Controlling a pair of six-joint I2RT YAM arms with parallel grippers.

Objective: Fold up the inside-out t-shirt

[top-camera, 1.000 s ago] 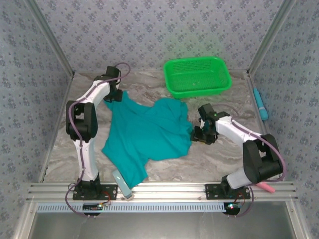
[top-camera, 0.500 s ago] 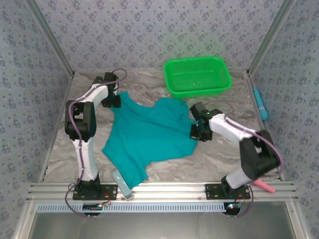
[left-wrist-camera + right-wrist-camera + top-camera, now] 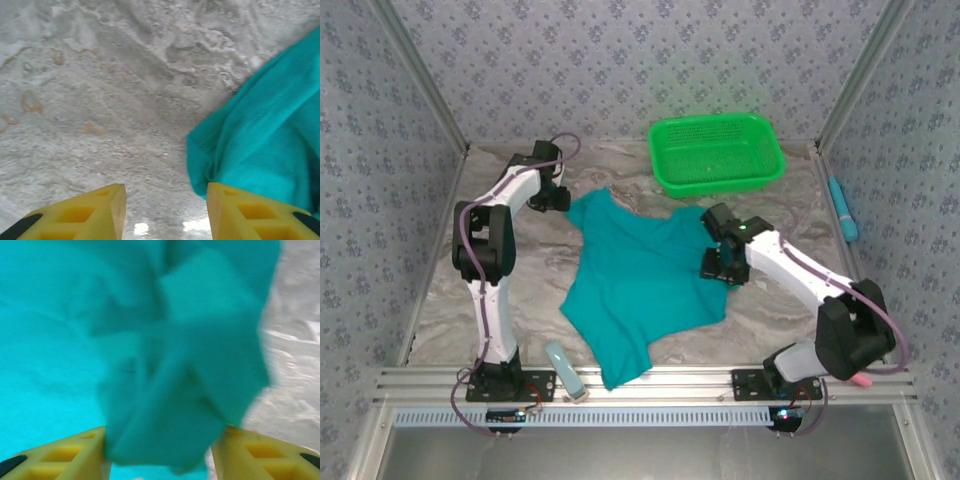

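A teal inside-out t-shirt (image 3: 640,280) is lying rumpled on the marble tabletop (image 3: 770,320), between the two sets of jaws. Its long axis is running diagonally, from a far corner just beside the left jaws to a pointed end aiming at the near edge. The left jaws are standing released, with cloth touching one side. Bunched cloth is filling the right jaws; I cannot tell whether they are clamping it.

Teal t-shirt (image 3: 640,285), green basket (image 3: 718,186), marbled table (image 3: 745,335)
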